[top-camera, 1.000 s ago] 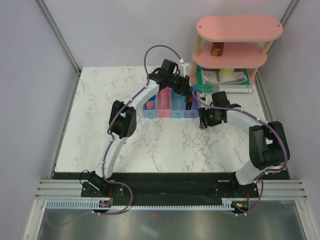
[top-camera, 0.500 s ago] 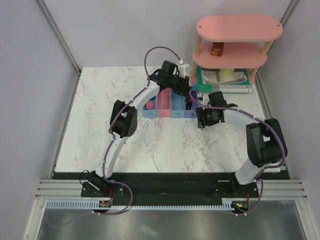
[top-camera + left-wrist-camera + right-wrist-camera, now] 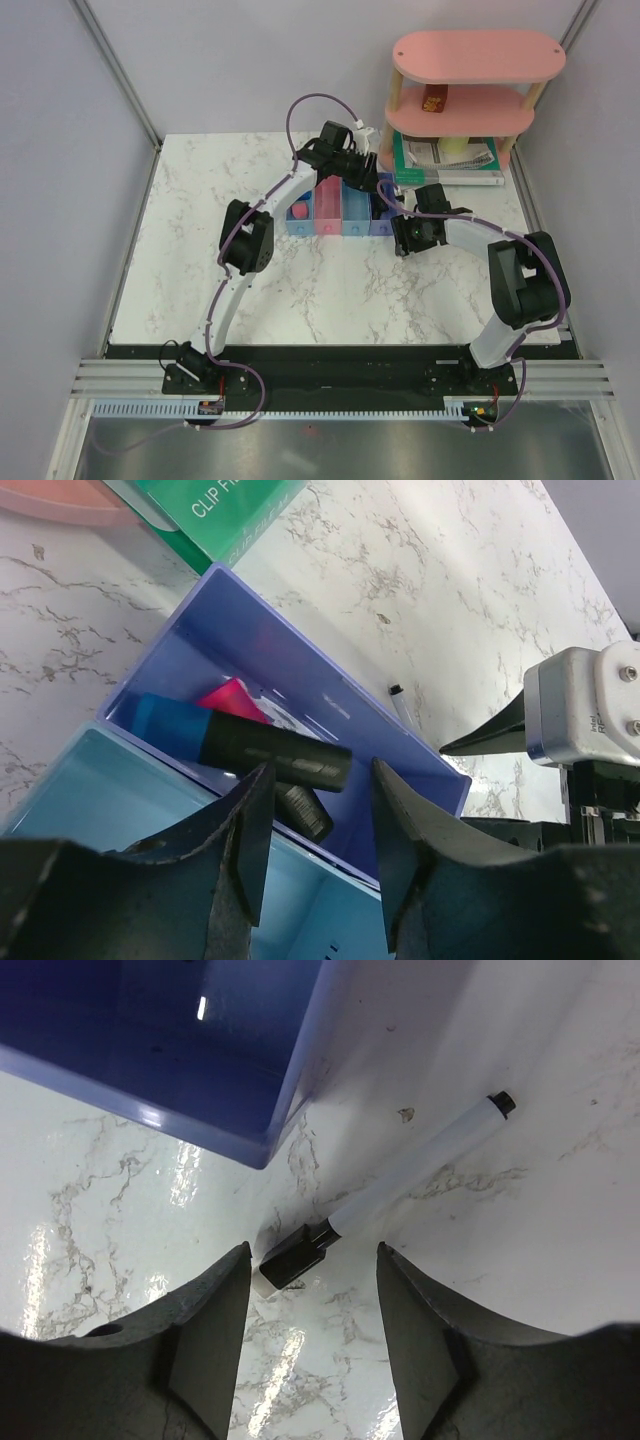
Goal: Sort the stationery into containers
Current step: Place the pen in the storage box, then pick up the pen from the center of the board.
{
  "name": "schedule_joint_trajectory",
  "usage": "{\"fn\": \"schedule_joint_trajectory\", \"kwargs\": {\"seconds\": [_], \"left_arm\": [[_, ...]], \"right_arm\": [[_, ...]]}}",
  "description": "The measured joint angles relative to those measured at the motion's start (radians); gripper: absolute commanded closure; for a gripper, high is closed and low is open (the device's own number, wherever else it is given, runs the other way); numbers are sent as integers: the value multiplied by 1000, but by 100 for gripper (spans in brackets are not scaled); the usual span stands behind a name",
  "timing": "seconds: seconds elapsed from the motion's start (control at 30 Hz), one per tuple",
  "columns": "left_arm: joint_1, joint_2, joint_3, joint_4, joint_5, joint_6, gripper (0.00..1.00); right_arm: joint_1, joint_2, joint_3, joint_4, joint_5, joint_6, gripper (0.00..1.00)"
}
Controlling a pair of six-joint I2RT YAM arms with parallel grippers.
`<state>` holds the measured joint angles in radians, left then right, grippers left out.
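The containers [image 3: 330, 215] are a row of joined bins at the back of the table. My left gripper [image 3: 318, 855] hangs open over the seam between the purple-blue bin [image 3: 330, 695] and a light blue bin [image 3: 90, 800], with nothing between its fingers. Two black highlighters lie in the purple-blue bin, one with a blue end [image 3: 270, 755] and one with a pink end [image 3: 232, 696]. A thin white pen [image 3: 400, 1185] with a black cap lies on the marble beside that bin [image 3: 180, 1040]. My right gripper [image 3: 313, 1290] is open just above the pen's cap end. A pink eraser [image 3: 298, 211] sits in the leftmost bin.
A green-edged book [image 3: 445, 160] lies behind the bins, under the pink two-tier shelf [image 3: 470, 80] that carries a small red box [image 3: 433, 100]. My right gripper's body [image 3: 585, 720] shows close to the purple-blue bin's far side.
My right gripper has shifted left, closer to the end of the row of bins. The left arm has stayed over the bins.
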<state>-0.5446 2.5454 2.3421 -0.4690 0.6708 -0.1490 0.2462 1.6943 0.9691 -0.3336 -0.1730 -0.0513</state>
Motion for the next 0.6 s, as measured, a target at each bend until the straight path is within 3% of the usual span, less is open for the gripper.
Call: {"fn": "schedule_joint_trajectory", "kwargs": {"seconds": [0.43, 0.6], "left_arm": [[29, -1, 0, 15, 31, -13, 49], [54, -53, -37, 14, 44, -15, 48]], "right_arm": [[1, 7, 0, 28, 16, 3, 41], [1, 10, 0, 31, 18, 4, 49]]}}
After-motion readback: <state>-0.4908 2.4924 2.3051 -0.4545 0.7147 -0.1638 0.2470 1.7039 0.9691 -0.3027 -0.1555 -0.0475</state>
